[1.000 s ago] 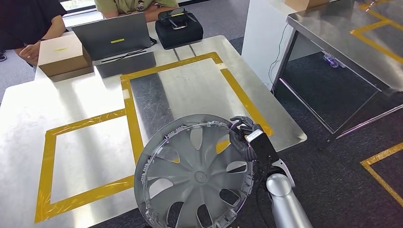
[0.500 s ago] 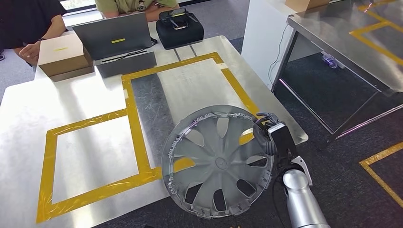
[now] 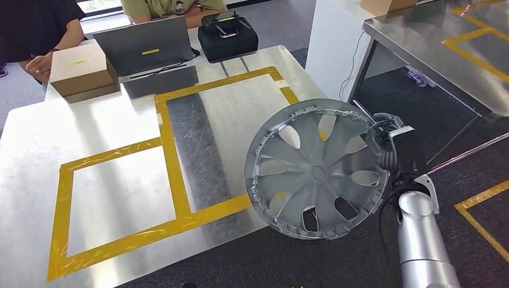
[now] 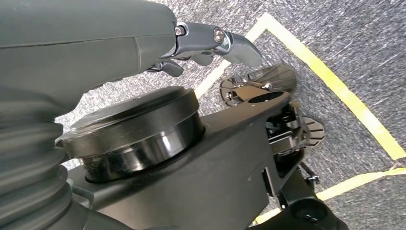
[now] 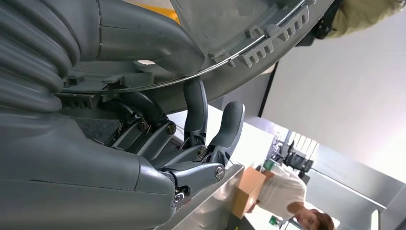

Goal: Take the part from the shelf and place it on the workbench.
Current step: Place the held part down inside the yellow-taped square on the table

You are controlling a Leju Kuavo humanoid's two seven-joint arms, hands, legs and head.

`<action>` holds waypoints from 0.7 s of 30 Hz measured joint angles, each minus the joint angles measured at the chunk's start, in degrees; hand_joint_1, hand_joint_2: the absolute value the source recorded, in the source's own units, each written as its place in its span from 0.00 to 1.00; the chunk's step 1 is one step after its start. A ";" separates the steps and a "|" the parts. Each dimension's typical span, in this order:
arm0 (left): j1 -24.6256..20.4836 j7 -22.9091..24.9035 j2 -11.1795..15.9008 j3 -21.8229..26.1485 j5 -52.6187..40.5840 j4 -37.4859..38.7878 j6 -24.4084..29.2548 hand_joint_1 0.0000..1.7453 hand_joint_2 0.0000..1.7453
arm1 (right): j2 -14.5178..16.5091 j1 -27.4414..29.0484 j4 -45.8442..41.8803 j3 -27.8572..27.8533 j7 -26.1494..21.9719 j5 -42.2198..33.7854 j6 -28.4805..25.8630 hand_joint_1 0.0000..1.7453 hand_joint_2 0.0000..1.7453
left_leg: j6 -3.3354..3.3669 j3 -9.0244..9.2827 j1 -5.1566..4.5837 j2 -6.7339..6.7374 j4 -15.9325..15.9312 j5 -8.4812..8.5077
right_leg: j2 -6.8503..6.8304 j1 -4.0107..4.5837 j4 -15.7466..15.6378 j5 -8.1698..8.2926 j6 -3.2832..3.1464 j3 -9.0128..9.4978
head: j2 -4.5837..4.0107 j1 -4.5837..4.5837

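The part is a silver hubcap (image 3: 318,168) with several spokes, held tilted with its back, the clip side, toward me. It hangs over the right front corner of the metal workbench (image 3: 108,126) and the dark floor beside it. My right hand (image 3: 390,147) grips its right rim. In the right wrist view the thumb (image 5: 158,43) lies over the hubcap's rim (image 5: 249,28) and the darker fingers (image 5: 196,110) sit behind it. My left hand (image 4: 210,43) hangs over grey carpet, holding nothing, its fingers loosely apart.
Yellow tape (image 3: 171,144) marks two rectangles on the workbench. At its far end are a cardboard box (image 3: 81,71), a laptop (image 3: 147,45) and a black case (image 3: 228,36), with people (image 3: 30,30) behind. A second metal table (image 3: 444,48) stands at the right.
My right hand has carried the hubcap to the right and farther out, from the workbench's front edge to its right front corner. The hubcap has also risen in the picture.
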 joint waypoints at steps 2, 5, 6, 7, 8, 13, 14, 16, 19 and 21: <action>-0.09 0.11 -0.06 0.00 -0.06 -0.01 -0.07 0.00 1.00 | -0.31 -0.80 0.06 -0.53 0.11 -0.20 0.00 1.00 1.00 | 0.02 -0.01 0.00 -0.02 0.00 0.01 | -0.04 0.00 0.00 0.00 0.00 0.00 | 0.00 0.00; -0.09 0.27 -0.08 0.00 -0.12 0.00 -0.23 0.00 1.00 | -0.75 -1.46 0.40 -1.29 0.29 -0.43 0.01 1.00 1.00 | 0.02 -0.03 0.00 -0.02 0.00 0.01 | -0.05 0.00 0.00 0.00 0.00 0.00 | 0.00 0.01; -0.10 0.30 -0.09 0.00 -0.13 0.00 -0.27 0.00 1.00 | -0.91 -1.68 0.58 -1.48 0.38 -0.50 0.02 1.00 1.00 | 0.02 -0.03 0.00 -0.01 0.00 0.01 | -0.04 0.00 0.00 0.00 0.00 0.00 | 0.00 0.01; -0.10 0.35 -0.09 0.00 -0.14 -0.01 -0.30 0.00 1.00 | -1.08 -1.94 0.81 -1.68 0.57 -0.59 0.00 1.00 1.00 | 0.02 -0.03 0.00 -0.01 0.00 0.01 | -0.04 0.00 0.00 0.00 0.00 0.00 | 0.00 0.01; -0.12 0.42 -0.09 0.00 -0.14 -0.01 -0.33 0.00 1.00 | -1.28 -2.29 1.17 -1.96 0.90 -0.69 -0.09 1.00 1.00 | 0.02 -0.03 0.00 -0.01 0.01 0.01 | -0.03 -0.01 0.00 0.00 0.00 0.00 | 0.00 0.01; -0.15 0.79 -0.09 0.00 -0.18 -0.01 -0.40 0.00 1.00 | -2.69 -4.94 4.19 -3.85 2.05 -0.86 -0.72 1.00 1.00 | 0.04 -0.07 -0.03 -0.06 0.03 0.02 | -0.10 -0.04 0.00 0.00 0.03 0.00 | 0.00 0.02; -0.16 0.84 -0.09 0.00 -0.18 -0.01 -0.41 0.00 1.00 | -2.94 -5.36 4.76 -4.13 2.03 -0.88 -0.79 1.00 1.00 | 0.05 -0.06 -0.04 -0.05 0.03 0.02 | -0.09 -0.05 0.00 0.01 0.03 0.00 | 0.00 0.02; -0.19 0.89 -0.09 0.00 -0.17 -0.01 -0.41 0.00 1.00 | -3.28 -5.87 5.64 -4.43 1.98 -0.92 -0.88 1.00 1.00 | 0.06 -0.06 -0.04 -0.04 0.04 0.01 | -0.05 -0.06 0.00 0.01 0.04 0.00 | 0.00 0.02; -0.23 0.96 -0.09 0.00 -0.20 -0.01 -0.40 0.00 1.00 | -3.53 -6.13 6.55 -4.67 2.02 -0.92 -1.06 1.00 1.00 | 0.06 -0.05 -0.05 -0.04 0.04 0.01 | -0.06 -0.06 0.00 0.01 0.05 0.00 | 0.00 0.00; -0.24 1.03 -0.09 -0.01 -0.40 -0.01 -0.40 0.00 1.00 | -3.78 -6.49 7.45 -5.12 2.47 -0.92 -1.41 1.00 1.00 | 0.06 -0.05 -0.05 -0.06 0.04 0.01 | -0.09 -0.06 0.00 0.01 0.05 0.00 | 0.00 0.00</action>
